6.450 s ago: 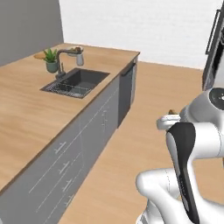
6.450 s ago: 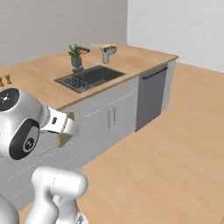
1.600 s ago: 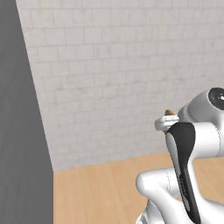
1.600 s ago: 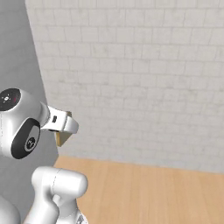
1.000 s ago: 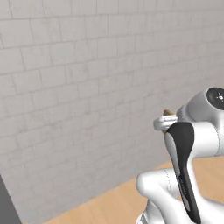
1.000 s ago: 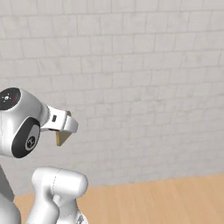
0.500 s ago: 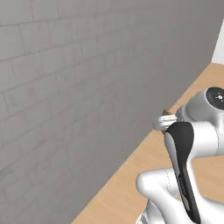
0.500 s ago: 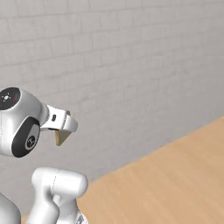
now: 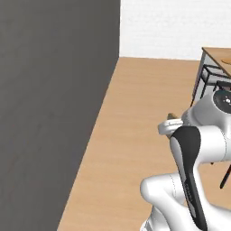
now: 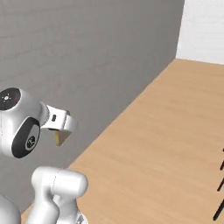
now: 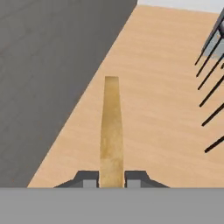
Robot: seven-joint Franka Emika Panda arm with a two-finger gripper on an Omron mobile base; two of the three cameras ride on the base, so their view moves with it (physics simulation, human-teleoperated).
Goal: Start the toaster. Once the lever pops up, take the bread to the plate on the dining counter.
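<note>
The gripper point(image 11: 111, 179) is clamped on the bread point(image 11: 111, 131), its 2 dark fingertips point(image 11: 89, 179) pressed against the slice's flat faces at its lower end. In the hand view the slice is seen edge-on, a thin tan strip with a darker crust, running straight out from between the jaws over the light wood floor point(image 11: 162, 109). In the right base view the slice shows as a small tan wedge point(image 10: 61, 137) hanging just under the white hand, which is drawn in close to the arm's upper joint, well above the floor. In the left base view a little of its tan edge point(image 9: 172, 117) peeks out just above the white wrist. A tall dark grey wall point(image 9: 49, 99) fills the left side of both base views and meets a white brick wall point(image 9: 171, 27) at the far corner. At the right edge of the left base view stands a wood-topped counter point(image 9: 216, 55), with thin black stool legs point(image 9: 204, 76) beside it; similar black legs point(image 11: 212, 57) cross the right side of the hand view. The bread touches nothing but the fingers.
</note>
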